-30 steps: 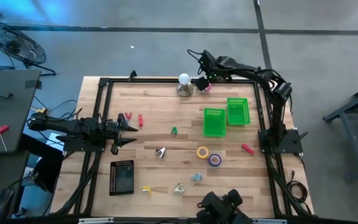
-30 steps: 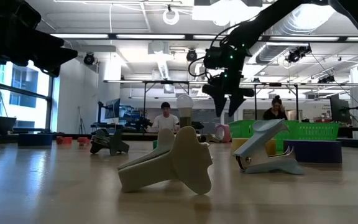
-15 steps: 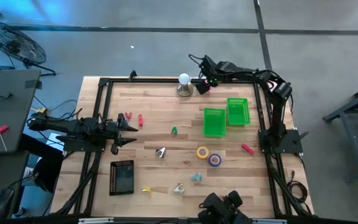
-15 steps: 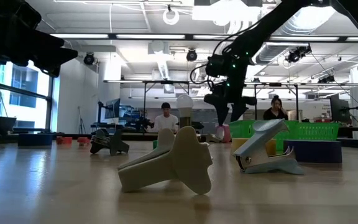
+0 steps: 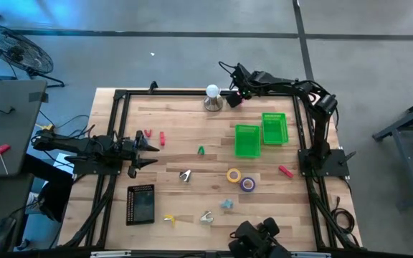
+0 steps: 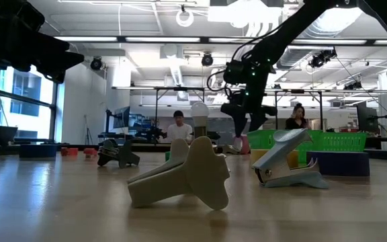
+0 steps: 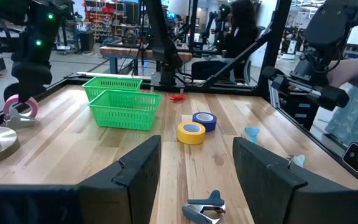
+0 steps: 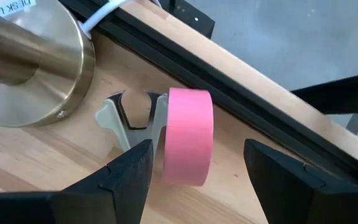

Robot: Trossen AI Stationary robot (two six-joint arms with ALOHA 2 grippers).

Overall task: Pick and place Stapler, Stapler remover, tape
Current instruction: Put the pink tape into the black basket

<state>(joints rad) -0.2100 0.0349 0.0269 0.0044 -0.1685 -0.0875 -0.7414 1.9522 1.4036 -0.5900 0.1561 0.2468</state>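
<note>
Evidently the right claw (image 8: 194, 165) hangs spread over the pink tape roll (image 8: 187, 135), which stands on edge between its fingers, leaning on a grey stapler remover (image 8: 129, 118) (beside the lamp base (image 8: 27, 62)). The left claw (image 7: 194, 171), spread and empty, waits over the worktop (image 7: 166, 134).

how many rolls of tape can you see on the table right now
3: a pink roll between the right gripper's open fingers by the lamp base, and a yellow roll touching a purple roll mid-table. Others may be hidden.
</note>
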